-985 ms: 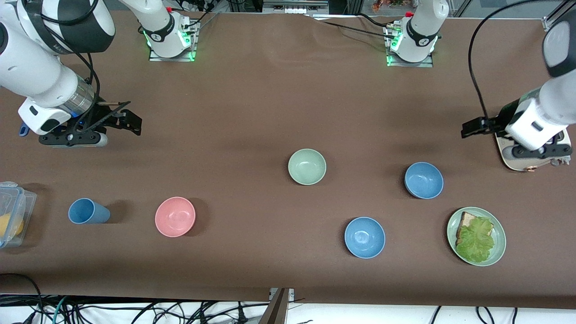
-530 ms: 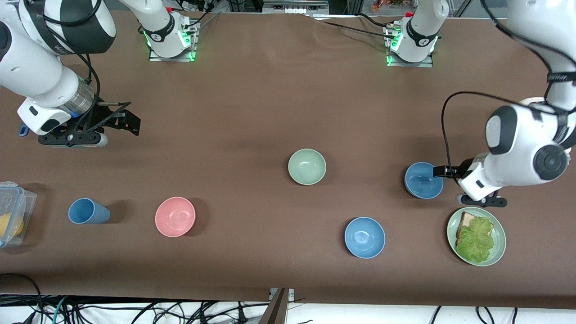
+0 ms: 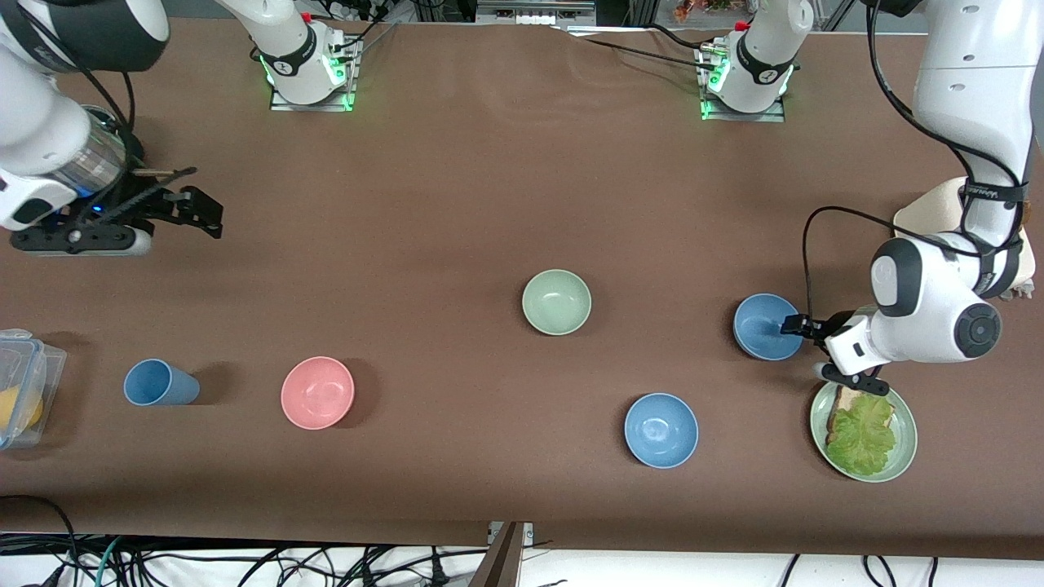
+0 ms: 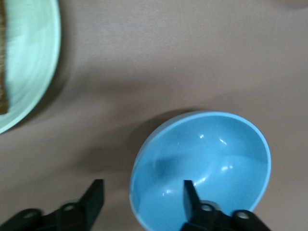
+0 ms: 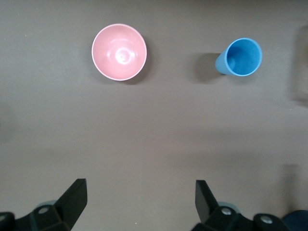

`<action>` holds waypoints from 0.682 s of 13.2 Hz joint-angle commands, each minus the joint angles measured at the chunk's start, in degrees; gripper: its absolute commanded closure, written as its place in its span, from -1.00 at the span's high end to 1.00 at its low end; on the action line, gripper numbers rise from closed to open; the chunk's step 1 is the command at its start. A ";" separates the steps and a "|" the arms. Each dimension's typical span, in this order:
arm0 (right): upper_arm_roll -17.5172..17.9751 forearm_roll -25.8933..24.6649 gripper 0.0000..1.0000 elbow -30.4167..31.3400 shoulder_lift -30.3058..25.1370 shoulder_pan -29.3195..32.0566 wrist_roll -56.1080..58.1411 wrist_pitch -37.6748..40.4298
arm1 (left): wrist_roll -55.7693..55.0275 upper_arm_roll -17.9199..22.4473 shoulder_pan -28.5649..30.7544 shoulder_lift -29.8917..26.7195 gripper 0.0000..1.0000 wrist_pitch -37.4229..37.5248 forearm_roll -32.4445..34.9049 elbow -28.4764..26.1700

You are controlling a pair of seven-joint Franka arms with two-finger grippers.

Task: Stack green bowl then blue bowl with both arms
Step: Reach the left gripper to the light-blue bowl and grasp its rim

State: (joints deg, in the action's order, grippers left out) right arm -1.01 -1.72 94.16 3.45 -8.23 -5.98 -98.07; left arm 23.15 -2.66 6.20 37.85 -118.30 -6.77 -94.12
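Observation:
The green bowl (image 3: 556, 302) sits upright and empty mid-table. The muted blue bowl (image 3: 765, 326) stands beside it toward the left arm's end. My left gripper (image 3: 798, 328) is open and low at that bowl's rim. In the left wrist view the left gripper (image 4: 143, 198) straddles the blue bowl (image 4: 211, 159), one finger inside it and one outside. My right gripper (image 3: 200, 214) is open and empty over bare table near the right arm's end. In the right wrist view the right gripper (image 5: 139, 195) has only tablecloth between its fingers.
A glossier sky-blue bowl (image 3: 661, 430) and a green plate (image 3: 901, 456) with bread and lettuce lie nearer the front camera, the plate close to the left arm. A pink bowl (image 3: 317, 392), a blue cup (image 3: 159, 383) and a clear container (image 3: 20, 383) stand toward the right arm's end.
The left arm has swung from the table's end down to the blue bowl and now straddles its rim. The right gripper has drifted a little toward its end of the table.

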 commanded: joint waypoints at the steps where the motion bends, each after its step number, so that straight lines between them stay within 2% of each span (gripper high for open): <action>1: -0.39 -0.48 0.98 -2.31 0.95 0.49 4.64 2.61 | 2.25 0.20 -0.48 1.87 -0.93 -0.35 -0.53 1.93; 2: -0.39 -0.48 0.98 -2.31 1.21 0.49 5.18 2.70 | 2.69 0.37 -0.31 2.05 -1.00 -0.26 -0.17 2.01; 6: -0.39 0.05 0.98 -2.22 1.30 0.40 5.01 2.79 | 4.54 0.63 0.04 2.06 -1.00 0.35 -0.79 2.89; 9: -0.39 0.14 0.98 -2.13 1.30 0.49 4.66 2.88 | 1.66 0.11 -0.39 1.88 -1.00 8.14 -1.57 8.32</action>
State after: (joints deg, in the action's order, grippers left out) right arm -1.73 -1.71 93.43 4.32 -8.16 -1.84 -96.66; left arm 25.89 -2.27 6.21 39.41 -115.95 -6.89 -90.75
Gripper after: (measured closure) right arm 0.004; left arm 0.952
